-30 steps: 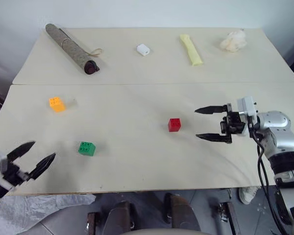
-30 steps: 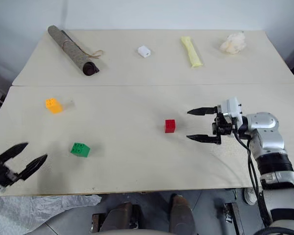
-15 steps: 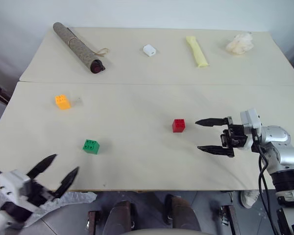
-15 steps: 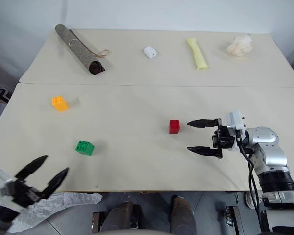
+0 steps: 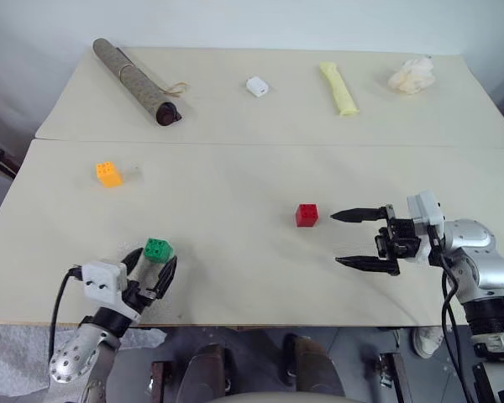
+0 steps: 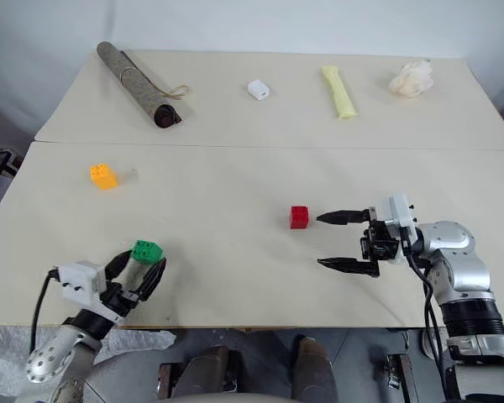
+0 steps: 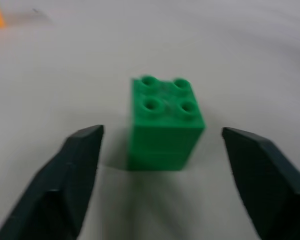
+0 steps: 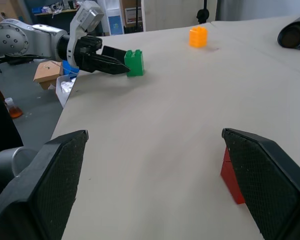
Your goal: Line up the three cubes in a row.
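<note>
Black fingers of the left gripper [image 5: 150, 273] are standing apart on either side of the green cube [image 5: 158, 249], which is sitting upright on the pale tabletop [image 5: 235, 277] near its front edge. In the left wrist view, bare table is showing between each fingertip and the cube's sides, so the fingers are flanking it without gripping it. The gripper is lying low and roughly level over the table.

The right gripper [image 5: 359, 238] is pointing leftward across the table, its fingers spread wide and holding nothing. The red cube [image 5: 307, 215] is resting on the table just beside the tip of the farther finger, apart from it.

The orange-yellow cube [image 5: 108, 174] is sitting farther back on the left, well apart from the green and red ones; the three cubes are not forming a row.

Along the far part of the table are lying a rolled grey-brown mat [image 5: 133, 78] tied with cord, a small white block [image 5: 257, 86], a pale yellow elongated packet [image 5: 338, 87] and a crumpled whitish wad [image 5: 411, 75]. No container is standing on the table.
</note>
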`<move>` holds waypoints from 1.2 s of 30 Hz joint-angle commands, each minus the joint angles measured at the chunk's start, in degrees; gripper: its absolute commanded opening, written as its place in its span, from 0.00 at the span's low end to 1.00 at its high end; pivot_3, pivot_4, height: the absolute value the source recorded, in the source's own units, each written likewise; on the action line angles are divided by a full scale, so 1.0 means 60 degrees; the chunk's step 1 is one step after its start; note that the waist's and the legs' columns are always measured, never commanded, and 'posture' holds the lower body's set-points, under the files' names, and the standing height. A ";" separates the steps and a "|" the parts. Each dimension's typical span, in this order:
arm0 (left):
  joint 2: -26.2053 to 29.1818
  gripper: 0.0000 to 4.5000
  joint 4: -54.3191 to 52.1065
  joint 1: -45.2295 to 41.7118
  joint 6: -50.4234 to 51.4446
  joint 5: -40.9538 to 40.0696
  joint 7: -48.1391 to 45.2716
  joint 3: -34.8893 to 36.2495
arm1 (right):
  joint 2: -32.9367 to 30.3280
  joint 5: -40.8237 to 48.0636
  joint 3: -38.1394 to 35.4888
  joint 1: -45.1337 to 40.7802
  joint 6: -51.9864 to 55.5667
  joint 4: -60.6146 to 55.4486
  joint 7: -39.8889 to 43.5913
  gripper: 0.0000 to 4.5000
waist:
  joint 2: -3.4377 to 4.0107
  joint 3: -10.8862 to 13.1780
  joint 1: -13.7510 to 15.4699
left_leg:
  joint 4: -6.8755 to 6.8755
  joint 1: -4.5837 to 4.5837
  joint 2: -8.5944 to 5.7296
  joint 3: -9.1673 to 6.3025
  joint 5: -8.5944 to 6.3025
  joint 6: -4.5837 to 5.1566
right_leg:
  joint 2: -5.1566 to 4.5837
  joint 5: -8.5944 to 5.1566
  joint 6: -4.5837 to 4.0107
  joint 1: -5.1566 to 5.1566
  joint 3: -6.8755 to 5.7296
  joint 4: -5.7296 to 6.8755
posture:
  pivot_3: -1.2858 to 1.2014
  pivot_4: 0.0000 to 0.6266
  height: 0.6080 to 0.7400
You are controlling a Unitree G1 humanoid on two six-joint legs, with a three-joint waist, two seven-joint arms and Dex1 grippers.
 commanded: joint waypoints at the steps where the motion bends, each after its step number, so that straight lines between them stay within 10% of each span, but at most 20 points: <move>1: 0.0386 0.59 -0.0078 -0.0007 0.0107 -0.0321 -0.0221 0.0269 | -0.0034 -0.0042 -0.0428 0.0213 -0.0260 -0.0221 0.0416 1.00 | 0.0000 0.0000 0.0001 | 0.0004 0.0000 0.0000 0.0000 0.0000 0.0000 | 0.0001 0.0000 0.0000 0.0001 -0.0001 0.0003 | 0.52 0.24 1.00; 5: 0.1252 0.32 0.0281 -0.0263 0.0253 -0.0912 -0.0867 0.0975 | -0.0131 -0.0188 -0.0669 0.0380 -0.0612 -0.0034 0.0438 1.00 | 0.0000 0.0000 0.0000 | 0.0017 -0.0001 0.0005 -0.0003 0.0000 0.0000 | 0.0000 0.0000 0.0000 0.0001 0.0001 0.0011 | 0.52 0.24 1.00; 12: 0.4238 0.32 0.2061 -0.2079 -0.0105 -0.2482 -0.5337 0.1239 | -0.0142 -0.0190 -0.1345 0.1039 -0.0667 -0.0241 0.0063 1.00 | 0.0004 -0.0001 0.0062 | 0.0053 -0.0025 0.0000 0.0013 -0.0004 -0.0004 | 0.0005 -0.0003 -0.0005 0.0001 -0.0019 0.0029 | 0.52 0.24 1.00; 16: 0.5503 0.32 0.4553 -0.5672 -0.0736 -0.1567 -0.7648 -0.0524 | -0.0068 -0.0266 -0.1801 0.1433 -0.0866 -0.0309 -0.0269 1.00 | 0.0011 -0.0003 0.0163 | 0.0063 -0.0021 -0.0016 0.0036 -0.0004 -0.0008 | 0.0020 -0.0003 -0.0006 0.0004 -0.0016 0.0039 | 0.52 0.24 1.00; 23: 0.3100 0.32 1.1471 -1.1779 -0.3949 0.1231 -1.0126 -0.3864 | 0.0302 -0.0229 -0.2512 0.2593 -0.0960 -0.1385 -0.1344 1.00 | 0.0019 -0.0013 0.0220 | 0.0060 -0.0023 -0.0055 0.0052 -0.0005 0.0003 | 0.0027 0.0009 0.0016 0.0027 -0.0039 0.0010 | 0.52 0.24 1.00; 36: 0.1295 0.32 1.6622 -1.4253 -0.5982 0.2896 -0.9910 -0.4068 | 0.1059 -0.0097 -0.3000 0.4554 -0.0796 -0.3810 -0.3106 1.00 | -0.0017 0.0008 0.0039 | 0.0033 -0.0030 -0.0024 0.0091 -0.0009 0.0010 | 0.0012 0.0008 0.0012 -0.0011 -0.0126 -0.0006 | 0.52 0.24 1.00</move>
